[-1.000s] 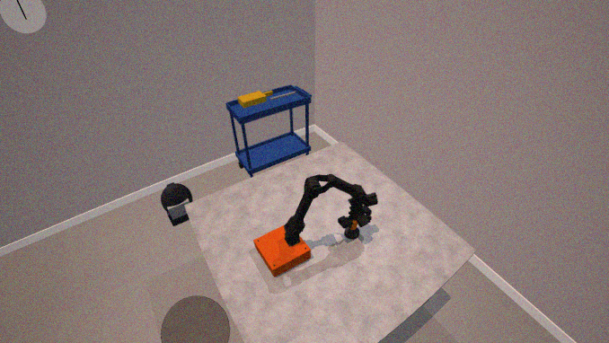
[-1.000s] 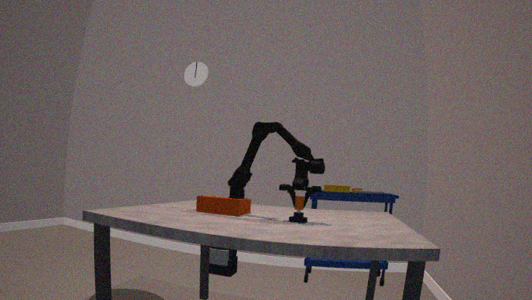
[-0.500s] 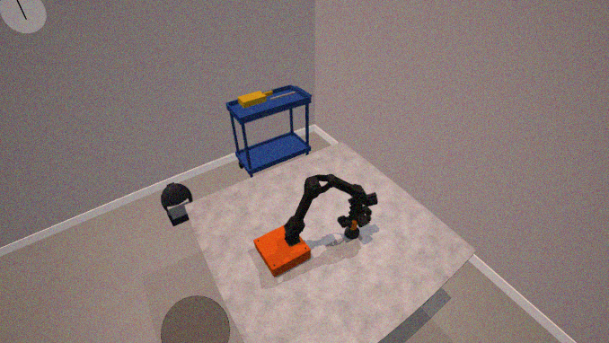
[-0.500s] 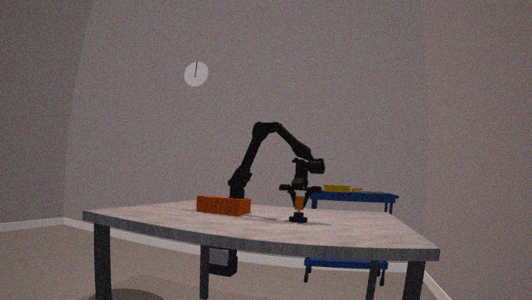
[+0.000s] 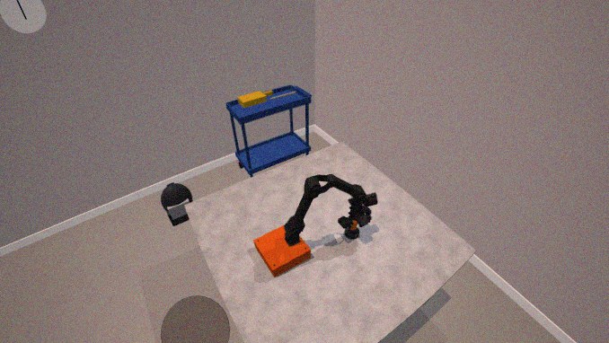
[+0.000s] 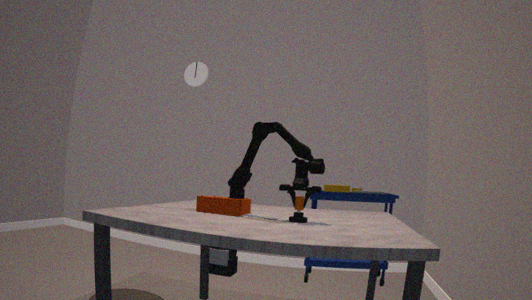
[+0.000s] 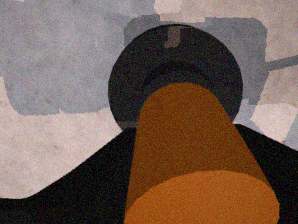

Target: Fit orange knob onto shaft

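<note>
Gray-brown walls meet in a corner behind a mottled pale table [image 5: 382,278] [image 6: 314,233], where a black robotic arm [image 5: 303,211] [image 6: 251,153] bends over a small round pedestal [image 5: 351,234] [image 6: 298,219] [image 7: 127,80]. The arm stands on a bright orange base block [image 5: 269,251] [image 6: 223,206], its gripper [image 5: 354,224] [image 6: 300,205] [image 7: 182,135] pointing down at the end of its reach. The fingers are closed around an orange knob [image 5: 354,225] [image 6: 299,203] [image 7: 187,130], one on either side, gripping it upright directly above the dark pedestal. In the exterior view, a narrow pale band shows between the knob's lower end and the pedestal, and the knob is not down against the pedestal's base. Whether the shaft has entered the hole cannot be told, nor can the match of the flat sides, as the knob's underside is hidden. From the wrist, its rounded body and lighter top fill the lower foreground, partly covering the dark disc of the pedestal. Beyond the table stands a blue cart [image 5: 276,110] [image 6: 355,197], a yellow block-like item [image 5: 252,100] [image 6: 337,188] on its upper shelf, while a pale round clock [image 5: 27,15] [image 6: 196,74] hangs on the wall
</note>
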Available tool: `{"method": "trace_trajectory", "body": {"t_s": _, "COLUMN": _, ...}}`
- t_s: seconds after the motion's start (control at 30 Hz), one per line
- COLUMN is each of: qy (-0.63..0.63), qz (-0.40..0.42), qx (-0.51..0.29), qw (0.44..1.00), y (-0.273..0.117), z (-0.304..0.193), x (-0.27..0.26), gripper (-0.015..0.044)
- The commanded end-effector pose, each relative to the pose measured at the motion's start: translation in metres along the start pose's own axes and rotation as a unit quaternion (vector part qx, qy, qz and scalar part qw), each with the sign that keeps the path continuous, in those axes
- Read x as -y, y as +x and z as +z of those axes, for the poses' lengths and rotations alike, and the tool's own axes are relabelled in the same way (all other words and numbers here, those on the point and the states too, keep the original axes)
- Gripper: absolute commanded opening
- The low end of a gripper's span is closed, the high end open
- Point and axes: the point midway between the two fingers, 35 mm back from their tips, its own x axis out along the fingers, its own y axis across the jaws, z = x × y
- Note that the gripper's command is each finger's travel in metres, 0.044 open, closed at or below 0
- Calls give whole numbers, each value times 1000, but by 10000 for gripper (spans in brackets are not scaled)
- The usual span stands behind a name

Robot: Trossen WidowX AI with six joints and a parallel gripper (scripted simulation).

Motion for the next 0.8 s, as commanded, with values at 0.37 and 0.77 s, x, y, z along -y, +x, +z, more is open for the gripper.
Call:
{"method": "trace_trajectory", "body": {"t_s": 0.37, "qy": 24, "qz": -1, "qx": -3, "qw": 1000, "y": 10, "z": -2, "x": 2, "gripper": 0}}
{"method": "trace_trajectory", "body": {"t_s": 0.77, "qy": 38, "qz": 1, "qx": 0, "qw": 999, "y": 13, "z": 0, "x": 1, "gripper": 0}}
